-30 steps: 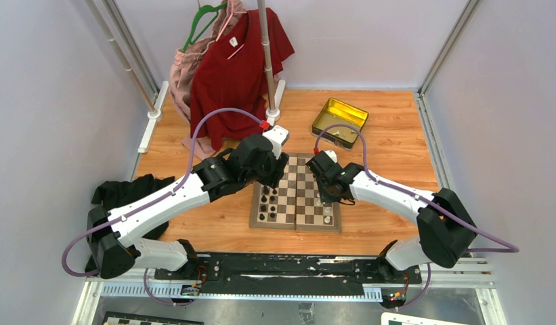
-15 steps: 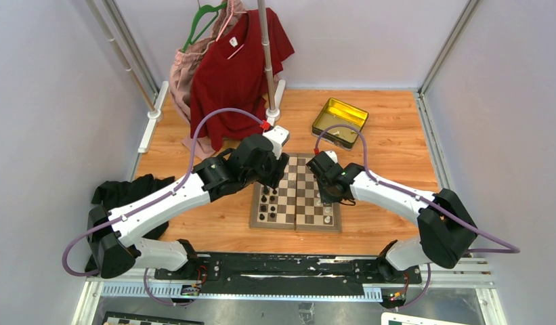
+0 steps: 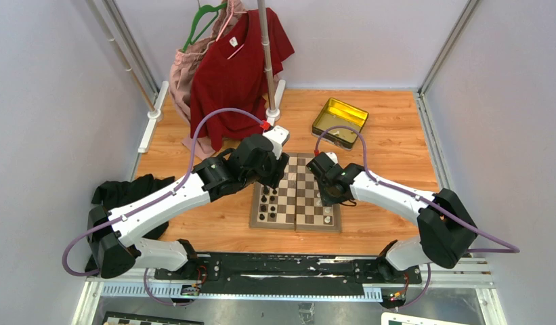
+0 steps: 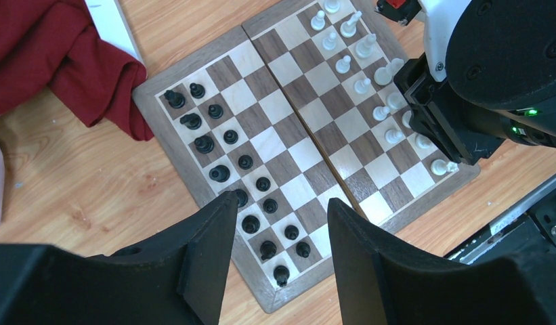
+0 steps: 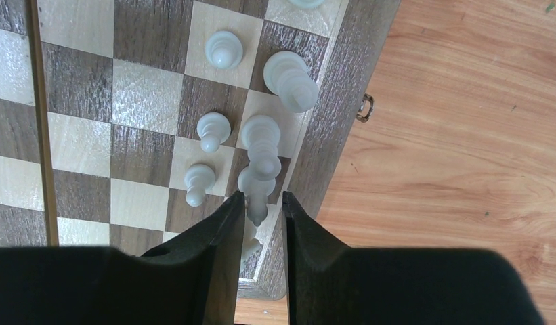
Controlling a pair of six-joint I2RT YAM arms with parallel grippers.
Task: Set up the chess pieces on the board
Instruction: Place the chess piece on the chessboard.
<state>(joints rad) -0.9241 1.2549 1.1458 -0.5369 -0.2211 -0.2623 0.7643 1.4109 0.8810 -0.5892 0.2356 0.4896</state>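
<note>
- The right gripper [image 5: 257, 203] stands low over the outer edge of the board [image 5: 143, 95]. Its jaws are drawn narrow about the head of one white piece [image 5: 254, 183]. Whether the pads actually press on it cannot be told from the wrist view.
- That narrow set seems suited to the crowding. A taller white piece [image 5: 261, 139] stands just beyond the fingertips, almost touching the one between them. Small pawns [image 5: 212, 128] sit just off the fingers on the side facing the middle of the board, so a wider spread would likely knock a neighbour.
- The piece between the jaws stands in the outermost row, with the tan border just off the fingers' other side. The step in hand is judged to be seating this piece on its square or letting go of it.
- The left gripper [image 4: 278, 237] hangs high with its jaws wide and nothing in them. The black pieces [image 4: 224, 139] stand in two rows beneath and just ahead of it. It is probably held there to keep clear of its partner.
- The chess pieces [image 4: 380, 112] are small, cream and faintly glossy, with turned, knobbed shapes, each narrower than its square. They run in two rows along the board edge far from the left gripper, right beneath the right one, which hides a few.
</note>
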